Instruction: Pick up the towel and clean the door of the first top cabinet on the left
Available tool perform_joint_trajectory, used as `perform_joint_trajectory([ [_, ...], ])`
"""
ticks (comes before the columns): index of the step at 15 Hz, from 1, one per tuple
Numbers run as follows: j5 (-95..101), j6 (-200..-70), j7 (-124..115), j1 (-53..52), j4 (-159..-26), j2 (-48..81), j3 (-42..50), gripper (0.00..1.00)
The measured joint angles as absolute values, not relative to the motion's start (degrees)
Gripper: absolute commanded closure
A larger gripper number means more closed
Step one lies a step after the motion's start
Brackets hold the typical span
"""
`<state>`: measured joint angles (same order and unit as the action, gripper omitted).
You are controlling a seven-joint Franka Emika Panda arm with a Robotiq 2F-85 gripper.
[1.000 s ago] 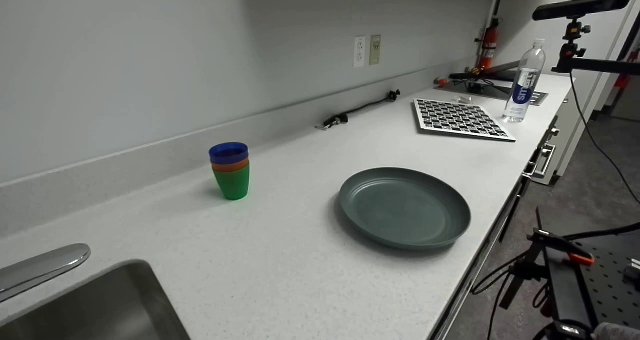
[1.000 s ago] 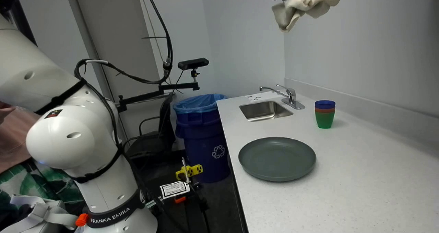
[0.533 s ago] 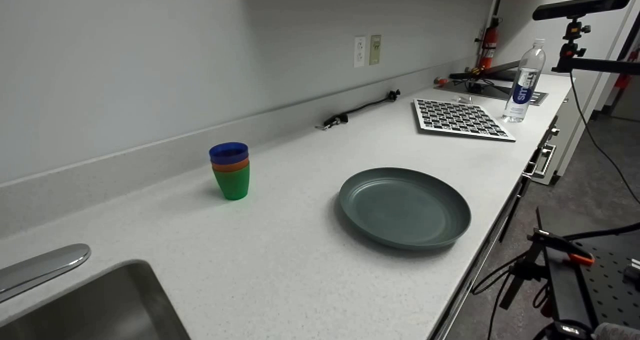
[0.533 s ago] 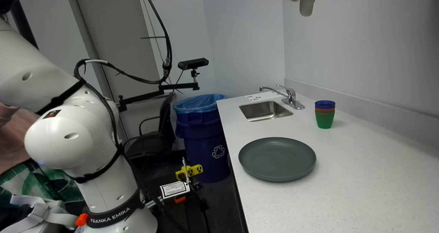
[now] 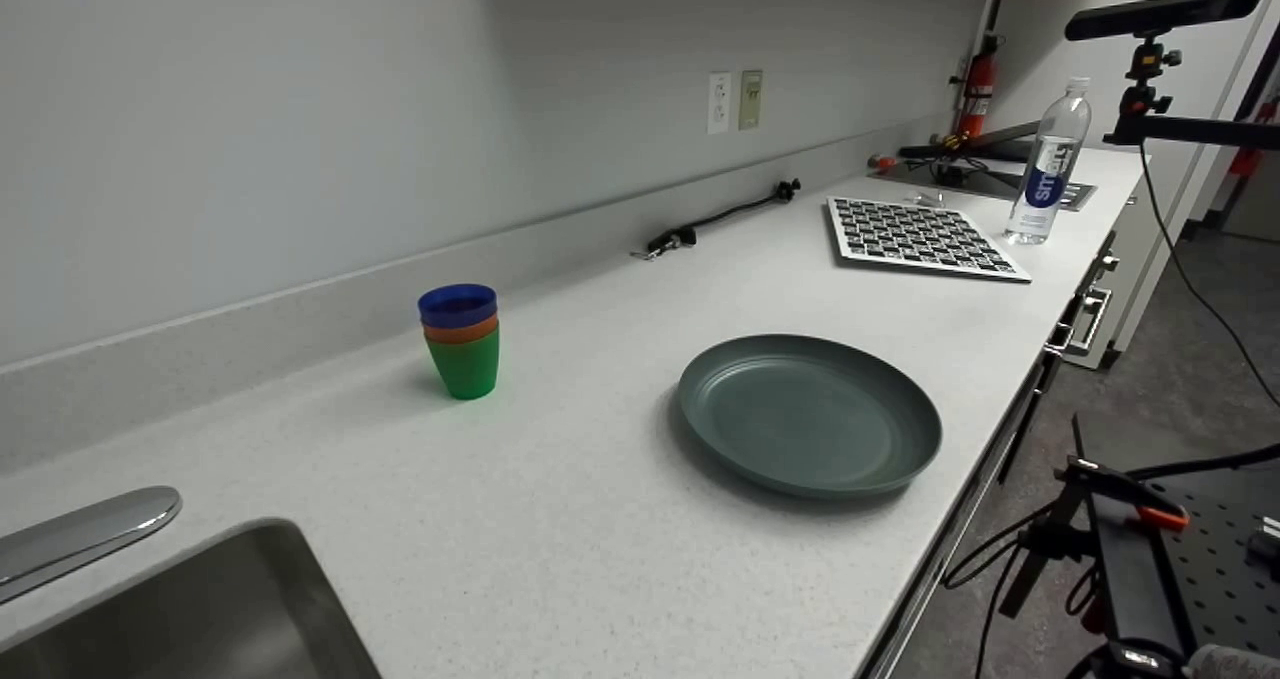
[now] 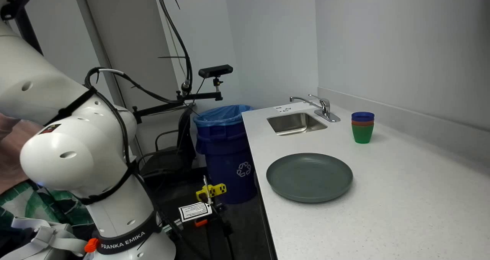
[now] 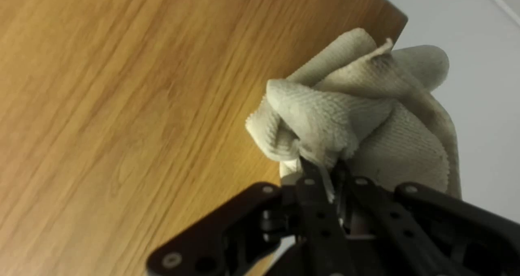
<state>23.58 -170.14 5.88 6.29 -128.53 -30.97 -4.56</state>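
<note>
Backing the white counter (image 5: 560, 539) with a grey wall (image 5: 280, 139) in both exterior views. Holding the towel (image 7: 321, 117) bunched in the gripper (image 7: 326, 171), with jaws closed tight on a fold of it. Overlapping the edge of a wood-grained cabinet panel (image 7: 122, 105), near its corner, in the wrist view; leaving contact undeterminable. Supporting the dark green plate (image 5: 810, 414) on the counter and, apart from it, upright stacked cups (image 5: 465, 359). Showing the white robot arm (image 6: 76, 145) beside the counter in an exterior view.
</note>
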Motion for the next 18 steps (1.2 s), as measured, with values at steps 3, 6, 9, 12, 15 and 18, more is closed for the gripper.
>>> perform_joint_trajectory([
  [3,27.2,-179.7,2.7,12.8,-129.7,-31.1,-8.2,0.97],
  [6,28.0,-186.6,-0.1,22.4,-130.2,-31.9,-14.0,0.97],
  [9,27.5,-191.3,-2.9,32.9,-130.3,-33.4,-20.7,0.97],
  [12,26.4,-192.4,-4.7,39.7,-130.5,-35.3,-25.5,0.97],
  [15,26.4,-189.6,-5.3,38.4,-130.9,-35.8,-25.4,0.97],
  [18,26.4,-181.2,-5.3,32.8,-131.0,-35.8,-23.2,0.97],
])
